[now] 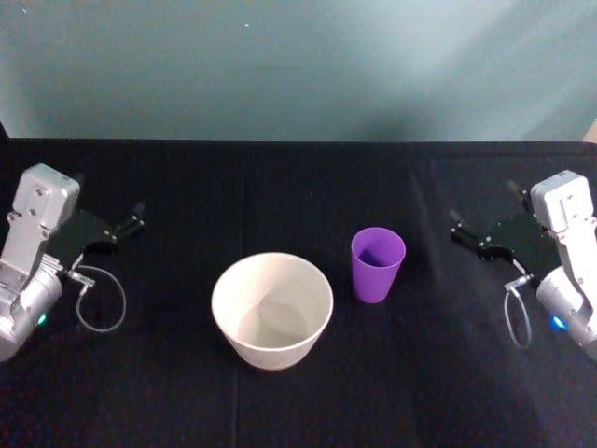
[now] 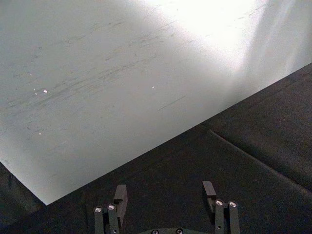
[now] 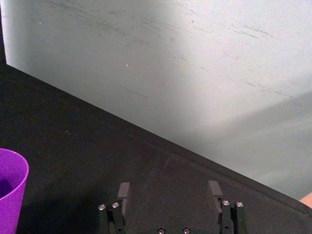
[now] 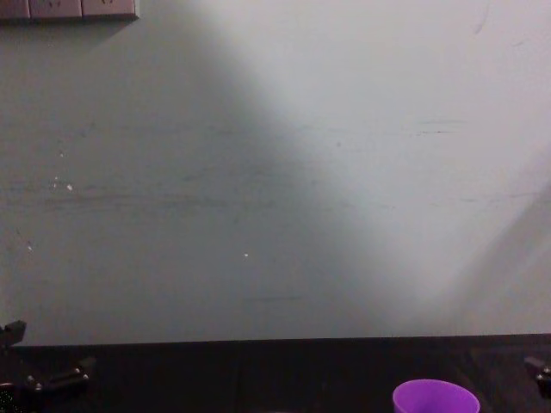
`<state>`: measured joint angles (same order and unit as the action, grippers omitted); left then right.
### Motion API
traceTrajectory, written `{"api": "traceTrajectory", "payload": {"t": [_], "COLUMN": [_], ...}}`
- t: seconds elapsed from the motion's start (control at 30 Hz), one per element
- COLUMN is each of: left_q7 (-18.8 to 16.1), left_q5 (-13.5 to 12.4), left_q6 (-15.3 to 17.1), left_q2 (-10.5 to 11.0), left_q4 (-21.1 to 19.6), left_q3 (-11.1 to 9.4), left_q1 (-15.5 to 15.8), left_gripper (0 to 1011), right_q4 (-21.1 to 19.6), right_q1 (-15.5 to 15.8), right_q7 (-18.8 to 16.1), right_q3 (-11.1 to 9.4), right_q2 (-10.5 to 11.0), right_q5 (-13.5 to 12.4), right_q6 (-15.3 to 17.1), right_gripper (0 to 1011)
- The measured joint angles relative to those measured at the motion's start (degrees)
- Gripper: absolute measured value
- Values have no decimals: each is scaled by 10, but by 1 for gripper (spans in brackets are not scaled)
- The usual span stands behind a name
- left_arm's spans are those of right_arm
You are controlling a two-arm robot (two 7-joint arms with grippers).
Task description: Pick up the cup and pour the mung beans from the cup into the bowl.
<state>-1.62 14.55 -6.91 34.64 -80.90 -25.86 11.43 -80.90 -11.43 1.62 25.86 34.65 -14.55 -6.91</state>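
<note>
While one cup (image 1: 378, 264) stands beside one bowl (image 1: 271, 310), left pincer (image 1: 131, 222), right pincer (image 1: 457, 229) gape empty

You face a pale grey-green painted wall (image 1: 298, 65), matte, rising straight behind the table's far edge. Fine dark scuff lines (image 4: 439, 131) and a few white specks (image 4: 245, 255) mark it. Light is uneven: a bright patch (image 2: 209, 24) in your left wrist view, a broad soft shadow (image 4: 258, 172) slanting across the chest view. A beige wall panel (image 4: 69, 9) sits at the chest view's upper left corner. Below the wall, a black cloth-covered table (image 1: 168, 401); a shallow crease (image 2: 253, 156) runs through the fabric.
</note>
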Motion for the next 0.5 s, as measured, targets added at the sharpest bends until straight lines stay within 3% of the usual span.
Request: {"api": "traceTrajectory", "payload": {"t": [0.5], "left_q7": [0], "left_q5": [0], "left_q6": [0], "left_q2": [0], "left_q4": [0], "left_q3": [0], "left_q1": [0], "left_gripper": [1000], "right_q4": [0], "right_q1": [0], "right_q7": [0], "right_q3": [0], "right_q2": [0], "right_q5": [0], "right_q6": [0], "right_gripper": [1004]}}
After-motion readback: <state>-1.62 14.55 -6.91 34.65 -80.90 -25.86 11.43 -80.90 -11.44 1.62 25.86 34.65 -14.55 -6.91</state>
